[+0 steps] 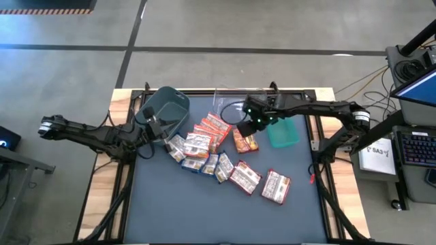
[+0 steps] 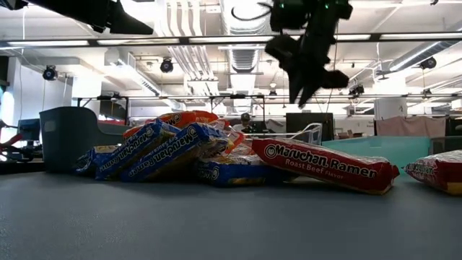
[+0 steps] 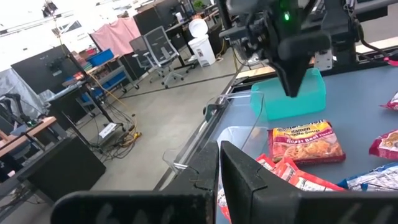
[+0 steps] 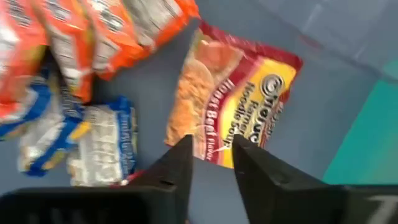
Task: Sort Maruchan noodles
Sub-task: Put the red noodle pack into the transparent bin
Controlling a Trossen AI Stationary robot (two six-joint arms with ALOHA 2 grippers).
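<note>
Overhead, table-level, two wrist views

On the counter (image 1: 157, 204) lie about a dozen Maruchan noodles (image 1: 218, 150) packets, plus three bins: grey (image 1: 165, 112), clear (image 1: 228, 102), green (image 1: 283, 133).

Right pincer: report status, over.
Right pincer part open, empty, above roast beef packet beside green bin. Left pincer shut, waiting by grey bin. Noodle pile unsorted. Nothing blocking.
</note>
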